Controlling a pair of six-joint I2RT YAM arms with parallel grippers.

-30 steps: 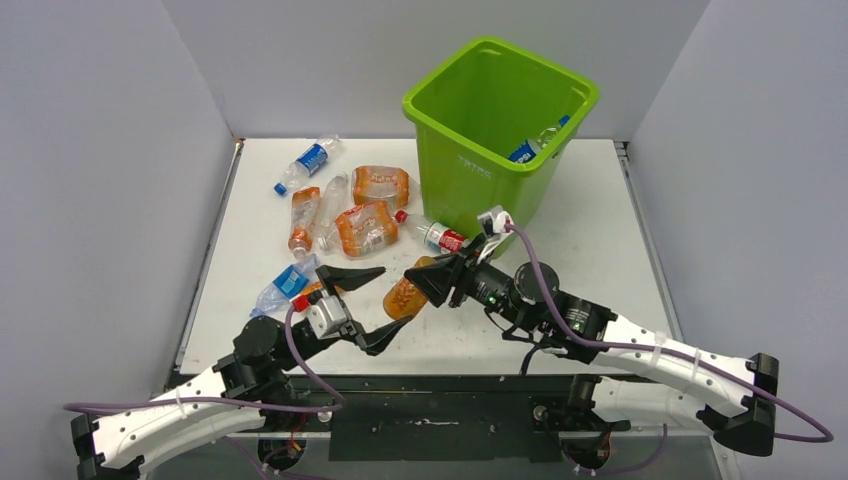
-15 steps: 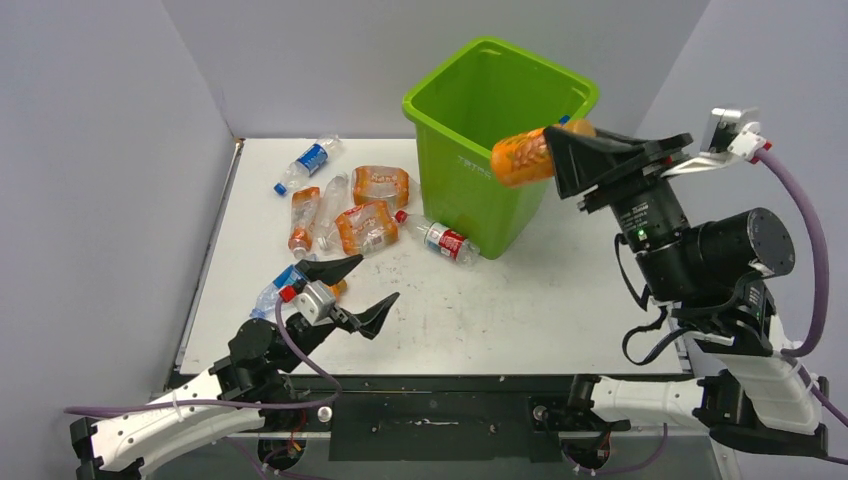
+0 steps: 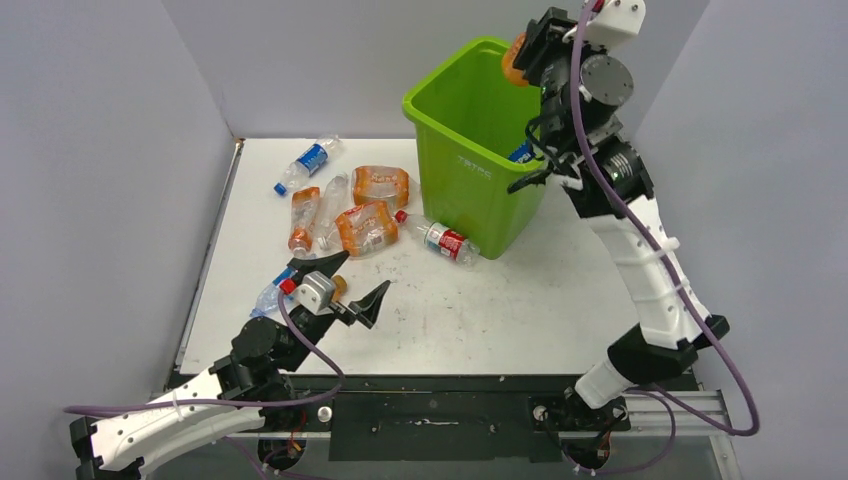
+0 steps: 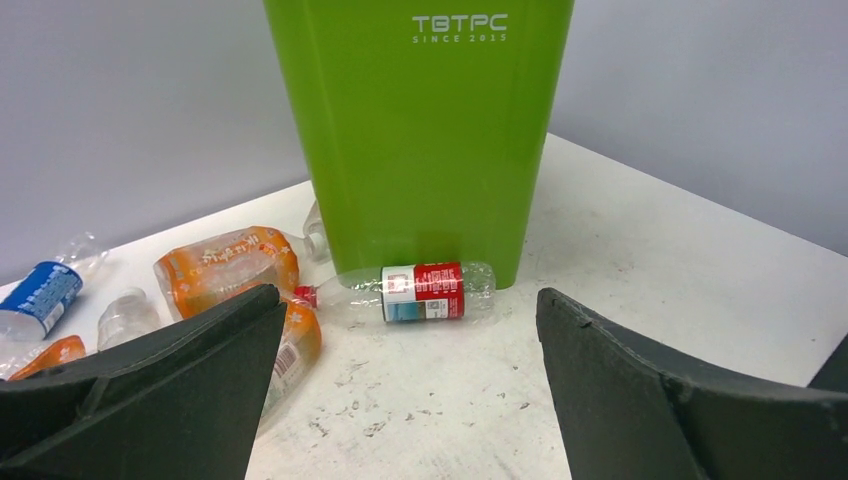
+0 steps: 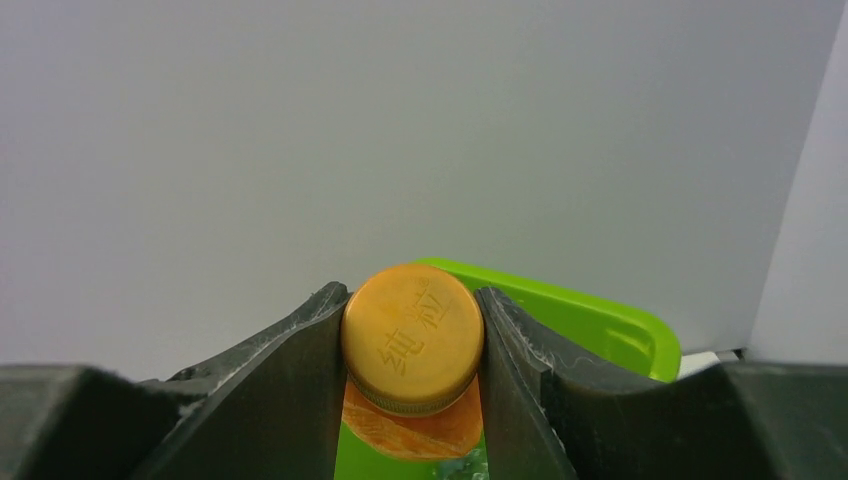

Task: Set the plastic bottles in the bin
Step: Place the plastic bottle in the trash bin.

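Observation:
The lime-green bin [image 3: 478,170] stands at the table's back middle, and a blue-labelled bottle [image 3: 523,152] lies inside it. My right gripper [image 3: 527,48] is high over the bin's far rim, shut on an orange bottle [image 3: 513,57]; its fingers clamp the orange cap [image 5: 412,338]. My left gripper [image 3: 343,283] is open and empty well above the table's front left. A red-labelled bottle [image 3: 440,238] lies against the bin's base and shows in the left wrist view [image 4: 424,291]. Several orange and blue-labelled bottles [image 3: 366,228] lie left of the bin.
Grey walls enclose the table on three sides. A blue-labelled bottle [image 3: 306,162] lies at the back left. A crushed bottle with a blue label [image 3: 278,290] lies beside my left gripper. The bin wall [image 4: 420,130] fills the left wrist view ahead.
My right arm has swung up from the table's front with the orange bottle and now holds it above the bin's far rim. My left gripper has drawn back a little to the left.

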